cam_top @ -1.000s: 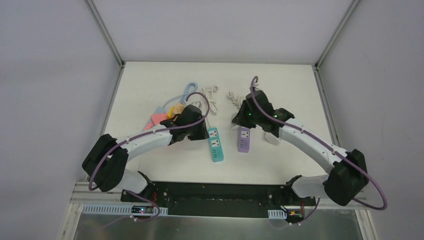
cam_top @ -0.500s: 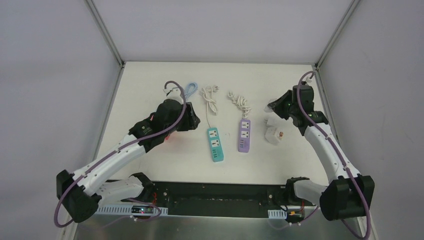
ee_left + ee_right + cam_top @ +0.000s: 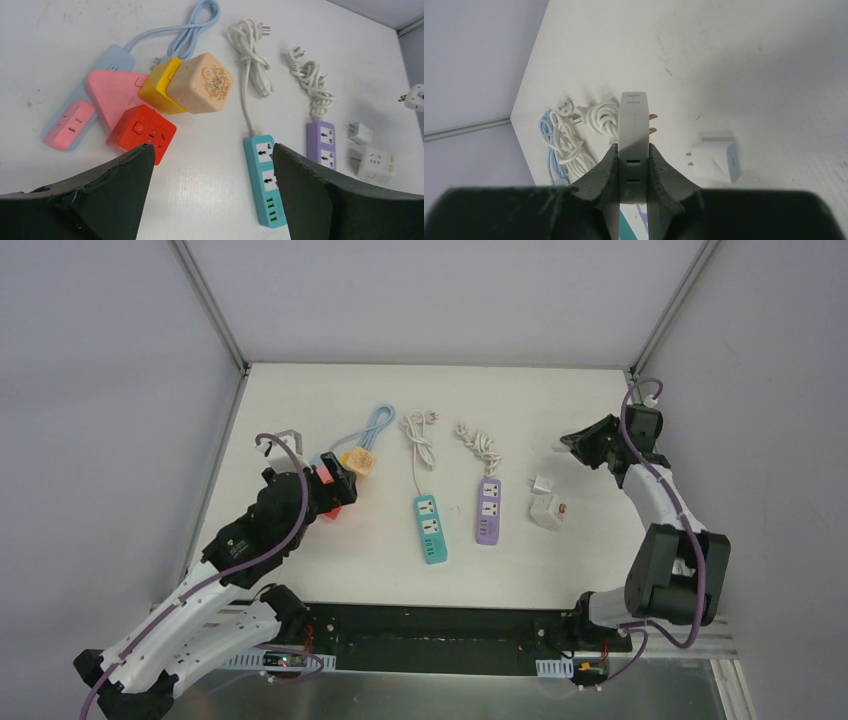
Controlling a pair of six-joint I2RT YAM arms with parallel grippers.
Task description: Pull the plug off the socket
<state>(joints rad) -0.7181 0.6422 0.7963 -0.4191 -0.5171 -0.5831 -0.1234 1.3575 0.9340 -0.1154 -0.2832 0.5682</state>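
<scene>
My right gripper is shut on a white plug with brass prongs and holds it in the air above the back right of the table; from the left wrist view the plug shows at the far right. The purple socket strip lies flat mid-table with both outlets bare. My left gripper stands open above the table, holding nothing, with a red cube socket by its left finger and a teal strip by its right. From above, the left gripper is left of centre and the right gripper far right.
A peach and yellow cube socket, a pink triangular socket and a blue strip crowd the left. Coiled white cords lie at the back. A white cube socket and a small white adapter sit right of the purple strip.
My right arm moved away from the purple strip and swung to the back right, still shut. My left gripper opened and drew back left, off the teal strip area.
</scene>
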